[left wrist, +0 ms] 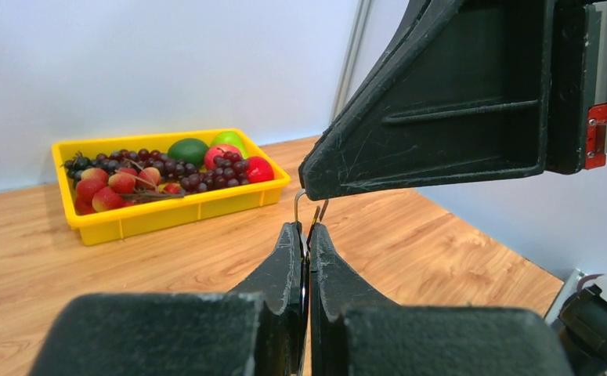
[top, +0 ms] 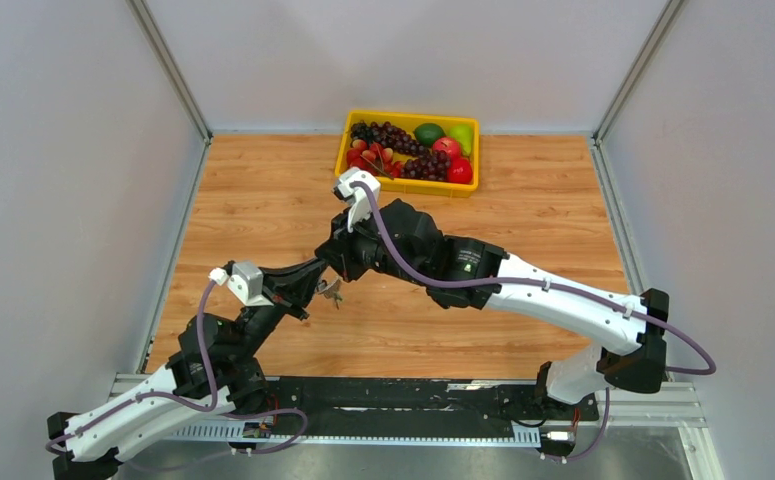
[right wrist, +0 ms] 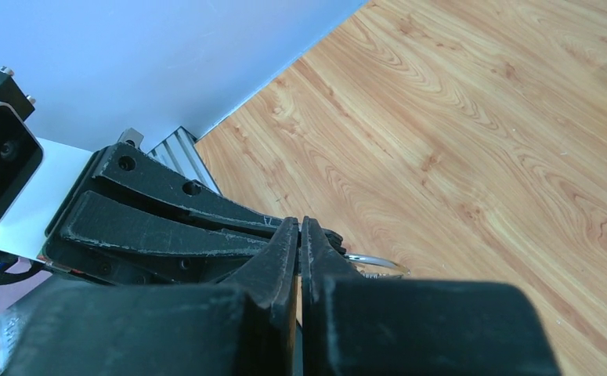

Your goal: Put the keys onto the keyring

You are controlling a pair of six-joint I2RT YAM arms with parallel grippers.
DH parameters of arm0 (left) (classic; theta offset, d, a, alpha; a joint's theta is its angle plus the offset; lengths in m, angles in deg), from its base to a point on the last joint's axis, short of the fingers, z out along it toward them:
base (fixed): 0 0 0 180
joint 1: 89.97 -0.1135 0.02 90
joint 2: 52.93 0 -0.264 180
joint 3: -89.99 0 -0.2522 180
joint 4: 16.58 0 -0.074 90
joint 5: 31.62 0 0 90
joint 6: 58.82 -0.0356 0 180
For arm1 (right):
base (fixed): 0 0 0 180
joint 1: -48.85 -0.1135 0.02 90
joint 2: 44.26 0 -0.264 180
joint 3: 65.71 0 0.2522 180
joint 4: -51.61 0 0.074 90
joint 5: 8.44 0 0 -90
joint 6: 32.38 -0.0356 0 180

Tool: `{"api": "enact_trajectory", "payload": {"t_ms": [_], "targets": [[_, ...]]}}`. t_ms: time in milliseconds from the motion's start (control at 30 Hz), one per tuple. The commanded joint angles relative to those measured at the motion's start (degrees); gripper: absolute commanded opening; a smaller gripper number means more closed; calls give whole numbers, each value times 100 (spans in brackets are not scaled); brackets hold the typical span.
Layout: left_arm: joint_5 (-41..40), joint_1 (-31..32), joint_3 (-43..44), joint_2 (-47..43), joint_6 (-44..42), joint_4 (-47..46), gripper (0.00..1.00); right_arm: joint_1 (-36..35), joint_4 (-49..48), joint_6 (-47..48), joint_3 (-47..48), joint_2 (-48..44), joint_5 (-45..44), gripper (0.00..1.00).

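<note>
A yellow fruit tray (left wrist: 190, 210) sits on the wooden table (top: 263, 200).

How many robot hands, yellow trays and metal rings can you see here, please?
2 hands: left hand, right hand
1 yellow tray
1 metal ring
Total: 4

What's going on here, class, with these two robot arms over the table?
Above the wooden table, the left claw is pinched shut on a thin wire keyring. The right claw is also shut and sits close against it, tip to tip. Small keys dangle just below where the two meet. Whether any key is threaded on cannot be told.
</note>
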Motion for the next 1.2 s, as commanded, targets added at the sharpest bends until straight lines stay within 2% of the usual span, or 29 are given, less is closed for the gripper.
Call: {"api": "enact_trajectory", "payload": {"t_ms": [0,67,167,333,600,1167], "targets": [[-136,0,339,5,77,-270,0,-39,-82,-1,-132,-356,-136,9],[-205,0,340,-15,76,-230,0,-37,-87,-1,-204,-475,-304,28],[-412,0,337,-43,88,-129,0,-33,-77,40,-383,-707,-563,40],[-860,0,328,3,59,6,0,18,-29,100,-775,-1037,-879,46],[-1494,5,296,32,75,214,0,246,519,74,-1276,-1242,-1240,49],[-1430,1,276,183,143,252,0,1149,871,-1230,-3455,-2262,-917,53]]}}
